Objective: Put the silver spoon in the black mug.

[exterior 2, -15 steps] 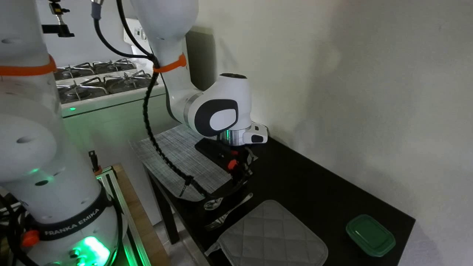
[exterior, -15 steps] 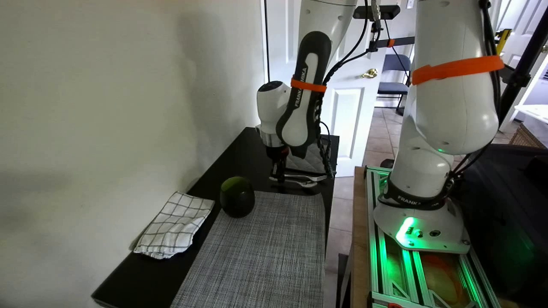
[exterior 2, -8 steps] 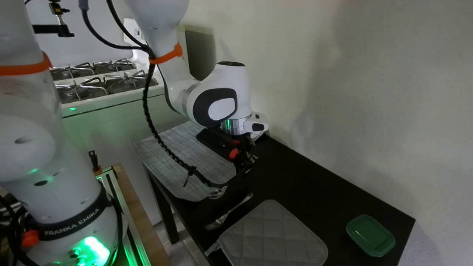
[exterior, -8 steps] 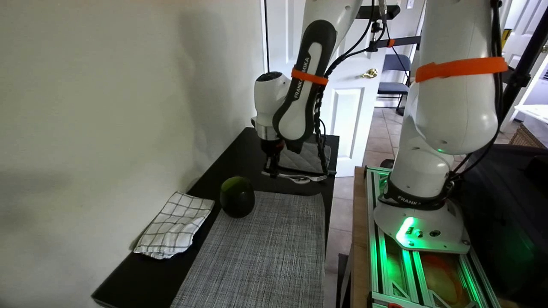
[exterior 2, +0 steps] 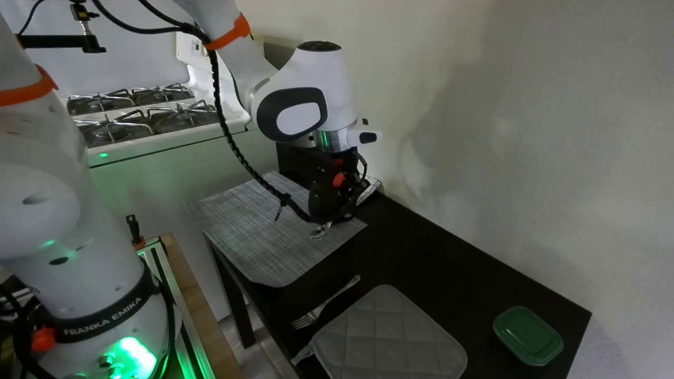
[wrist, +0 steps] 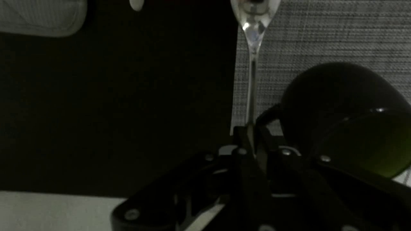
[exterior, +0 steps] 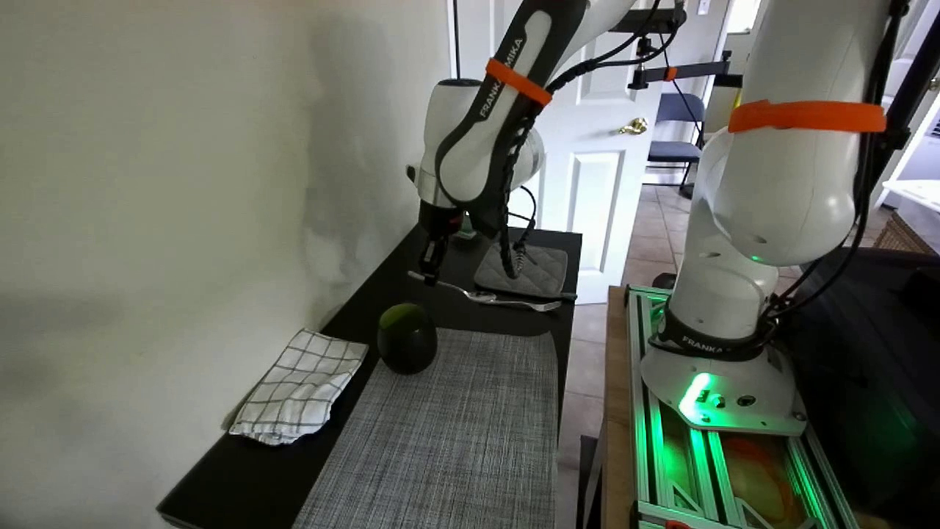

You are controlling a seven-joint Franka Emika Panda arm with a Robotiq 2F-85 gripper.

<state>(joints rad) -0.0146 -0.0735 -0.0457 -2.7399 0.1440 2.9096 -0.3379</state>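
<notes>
One FRANKA-labelled arm (exterior: 476, 158); spoon (wrist: 253, 64), seemingly, in pincer (wrist: 251, 134)

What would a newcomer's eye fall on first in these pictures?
The big white arm would likely win, stretched over the black table, a green light glowing on its base. Next comes the silver spoon pinched in the hand, with the black mug to the spoon's right in the wrist view.

Pale wall (exterior: 183, 184), dark table (exterior 2: 447, 273), white door (exterior: 596, 198), chair (exterior: 674, 152); tiled floor (exterior: 586, 356), stove (exterior 2: 174, 173)
</notes>
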